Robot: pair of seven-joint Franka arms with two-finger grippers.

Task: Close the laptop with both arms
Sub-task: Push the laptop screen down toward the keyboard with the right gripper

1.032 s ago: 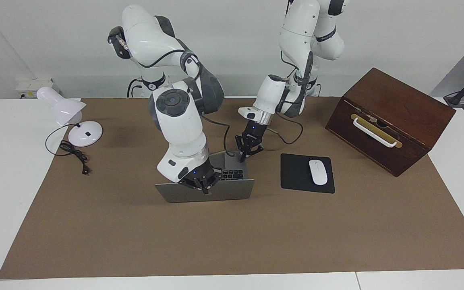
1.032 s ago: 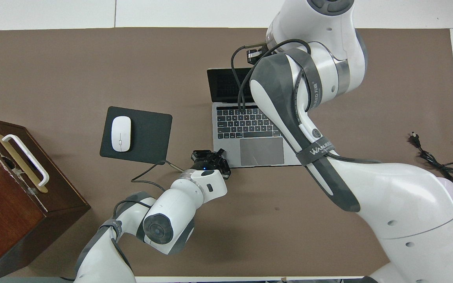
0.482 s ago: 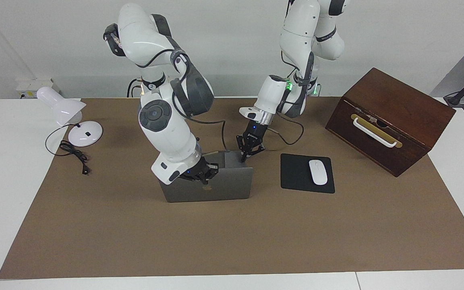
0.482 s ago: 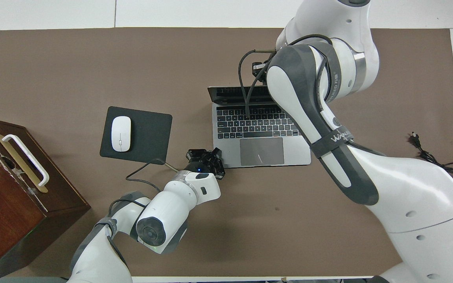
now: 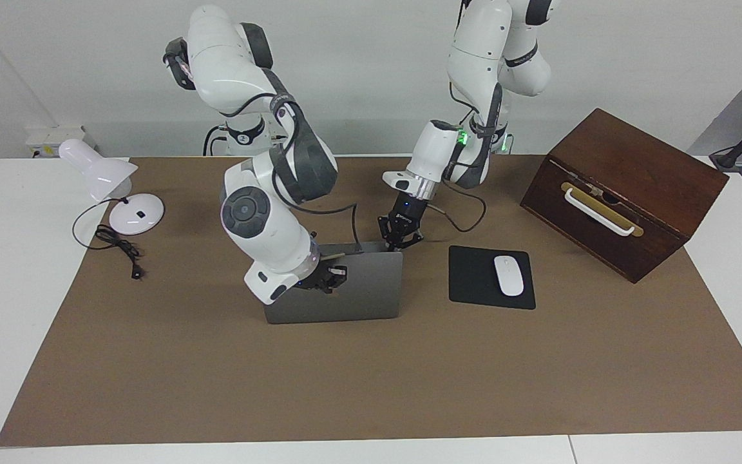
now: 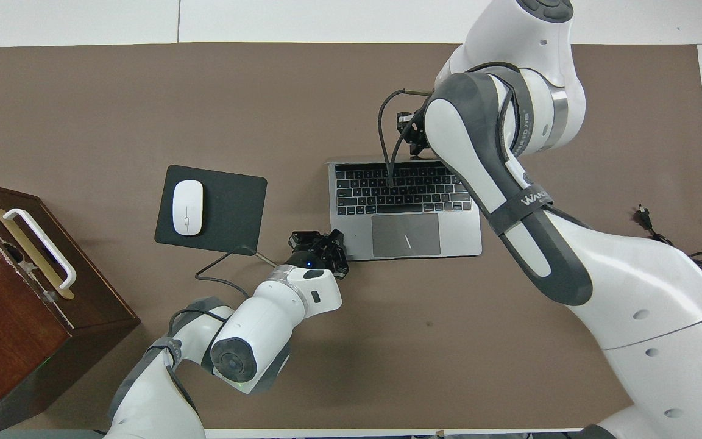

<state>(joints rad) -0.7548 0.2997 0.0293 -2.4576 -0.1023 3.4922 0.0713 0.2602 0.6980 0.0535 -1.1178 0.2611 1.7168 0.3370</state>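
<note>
The left end effector [image 5: 399, 239] sits at the corner of the laptop's [image 5: 358, 290] base that is nearest the robots and toward the left arm's end of the table [image 5: 409, 374]; whether its fingers are spread or pressed together I cannot tell. The laptop lies mid-table, its lid standing about upright over the keyboard, so from overhead only the lid's thin top edge shows above the keys. The right end effector [image 5: 329, 278] rests against the outer face of the lid near its top edge; its finger state I cannot tell either. Beside the laptop, toward the left arm's end, a white mouse [image 5: 509, 275] lies on a black mouse pad [image 5: 474, 283].
</note>
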